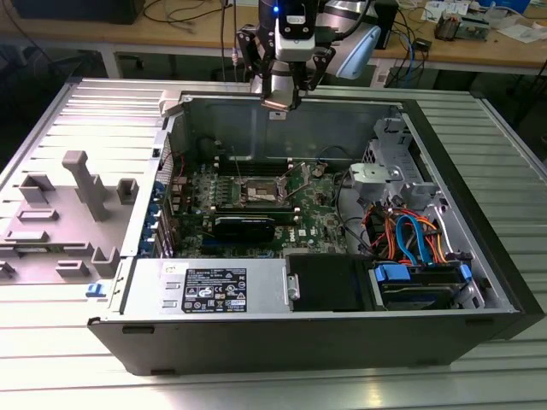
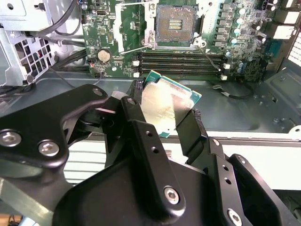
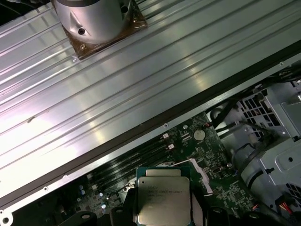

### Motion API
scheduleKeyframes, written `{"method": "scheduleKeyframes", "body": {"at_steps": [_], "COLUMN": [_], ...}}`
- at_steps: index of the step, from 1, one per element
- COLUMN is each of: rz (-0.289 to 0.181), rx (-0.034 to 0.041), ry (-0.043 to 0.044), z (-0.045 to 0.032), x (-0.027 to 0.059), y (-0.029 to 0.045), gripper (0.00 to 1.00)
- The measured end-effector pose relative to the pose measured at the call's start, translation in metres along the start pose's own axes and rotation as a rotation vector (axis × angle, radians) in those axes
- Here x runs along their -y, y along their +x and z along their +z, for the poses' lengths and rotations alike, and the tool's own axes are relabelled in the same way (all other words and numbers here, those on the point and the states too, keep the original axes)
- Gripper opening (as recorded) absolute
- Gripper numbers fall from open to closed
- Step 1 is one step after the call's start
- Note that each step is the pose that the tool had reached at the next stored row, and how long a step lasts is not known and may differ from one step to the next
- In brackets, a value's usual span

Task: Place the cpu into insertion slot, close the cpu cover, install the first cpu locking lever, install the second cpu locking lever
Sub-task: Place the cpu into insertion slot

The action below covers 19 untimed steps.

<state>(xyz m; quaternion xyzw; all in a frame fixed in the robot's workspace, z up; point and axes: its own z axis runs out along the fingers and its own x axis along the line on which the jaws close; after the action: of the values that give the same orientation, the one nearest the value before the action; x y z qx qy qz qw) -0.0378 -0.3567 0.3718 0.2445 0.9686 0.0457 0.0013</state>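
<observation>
Over the far edge of the case [image 1: 359, 115], clamped fast in the gripper [image 2: 165, 104]: cpu [image 3: 162, 202], dull grey metal lid, green rim, small dark print. Well apart from insertion slot [image 2: 175, 24].

Grey-topped cpu [image 2: 167, 106] hangs tilted, edge-pinched, well apart from the bare insertion slot [image 2: 175, 24].
</observation>
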Motion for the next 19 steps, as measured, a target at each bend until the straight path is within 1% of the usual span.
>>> {"method": "scheduleKeyframes", "body": {"at_steps": [19], "rz": [0.056], "rx": [0.0044], "ry": [-0.0007], "z": [0.0014], "x": [0.0001], "y": [0.0000], "gripper": [0.54]}}
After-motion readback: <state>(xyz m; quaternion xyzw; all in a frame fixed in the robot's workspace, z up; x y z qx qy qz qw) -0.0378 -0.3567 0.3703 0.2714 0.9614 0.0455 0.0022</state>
